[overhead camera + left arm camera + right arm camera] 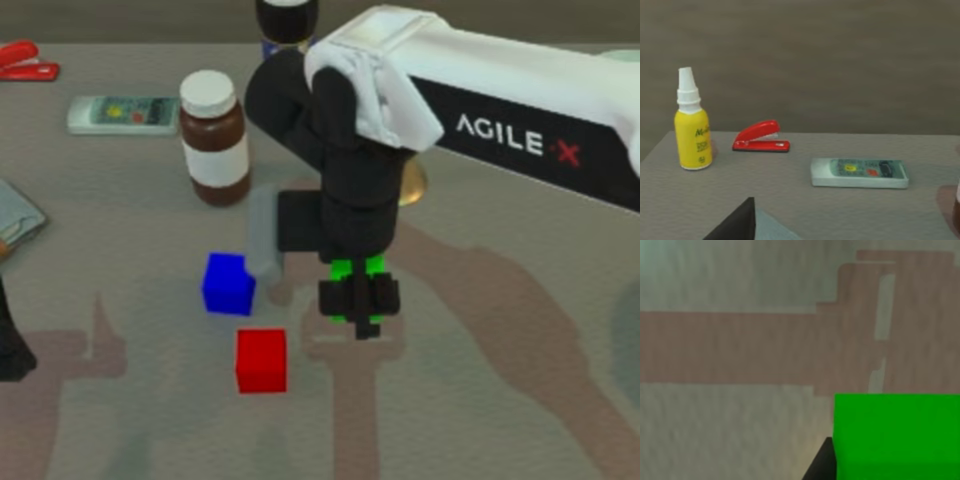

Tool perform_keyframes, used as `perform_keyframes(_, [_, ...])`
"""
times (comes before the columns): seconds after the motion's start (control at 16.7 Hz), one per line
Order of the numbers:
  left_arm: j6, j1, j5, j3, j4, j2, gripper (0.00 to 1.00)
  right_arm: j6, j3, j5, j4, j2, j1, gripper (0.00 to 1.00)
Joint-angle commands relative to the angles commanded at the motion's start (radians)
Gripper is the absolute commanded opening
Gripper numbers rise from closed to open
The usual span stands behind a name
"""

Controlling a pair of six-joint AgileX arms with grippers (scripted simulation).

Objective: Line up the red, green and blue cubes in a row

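Holding the green cube (358,268) pinched in our right gripper (360,297) just right of centre, we are still lining up: the blue cube (228,283) and the red cube (261,360) (lower right of it) form no row yet.

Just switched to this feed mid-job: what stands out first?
The right arm reaches across the middle of the table, its right gripper closed around the green cube. Just left of it sit the blue cube and, nearer the front edge, the red cube, apart. A brown jar stands behind them.
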State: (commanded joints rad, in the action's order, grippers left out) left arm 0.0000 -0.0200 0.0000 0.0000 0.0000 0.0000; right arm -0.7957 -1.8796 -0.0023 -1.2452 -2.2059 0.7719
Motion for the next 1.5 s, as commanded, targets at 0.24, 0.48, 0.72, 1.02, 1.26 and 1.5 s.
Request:
perform_keyframes(0.24, [0.0, 0.0, 0.0, 0.0, 0.0, 0.0, 1.0, 0.002, 0.085, 0.001, 0.109, -0.02, 0.0, 0.0])
perform_keyframes(0.48, [0.0, 0.0, 0.0, 0.0, 0.0, 0.0, 1.0, 0.001, 0.184, 0.001, 0.235, -0.047, 0.003, 0.0])
perform_keyframes(0.72, [0.0, 0.0, 0.0, 0.0, 0.0, 0.0, 1.0, 0.001, 0.192, 0.001, 0.244, -0.05, 0.003, 0.0])
perform_keyframes(1.02, [0.0, 0.0, 0.0, 0.0, 0.0, 0.0, 1.0, 0.001, 0.192, 0.001, 0.244, -0.05, 0.003, 0.38])
perform_keyframes(1.26, [0.0, 0.0, 0.0, 0.0, 0.0, 0.0, 1.0, 0.001, 0.192, 0.001, 0.244, -0.05, 0.003, 0.68])
perform_keyframes(1.5, [0.0, 0.0, 0.0, 0.0, 0.0, 0.0, 1.0, 0.001, 0.192, 0.001, 0.244, -0.05, 0.003, 0.98])
